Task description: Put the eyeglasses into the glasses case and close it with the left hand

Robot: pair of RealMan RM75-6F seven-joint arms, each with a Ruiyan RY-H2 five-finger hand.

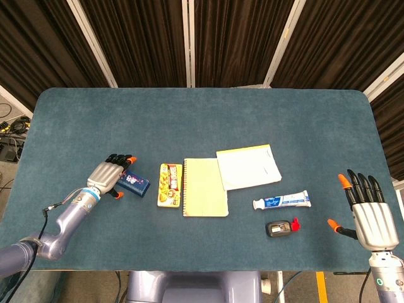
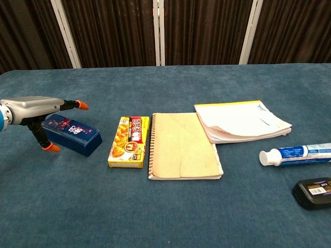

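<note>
Left hand [image 2: 36, 111] spread, holding nothing, just above the closed blue case [image 2: 72, 134] at desk [image 1: 202, 113] left; eyeglasses not visible. Right hand [image 1: 369, 211] spread, empty, off desk's right edge, cut off from chest view.

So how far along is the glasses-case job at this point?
Done, apparently: the dark blue rectangular glasses case lies closed, and no eyeglasses show loose, so they are presumably inside. In hand: nothing; the left hand is open, fingers over the case. The right hand is open, apart. Left: probably only pulling back.
</note>
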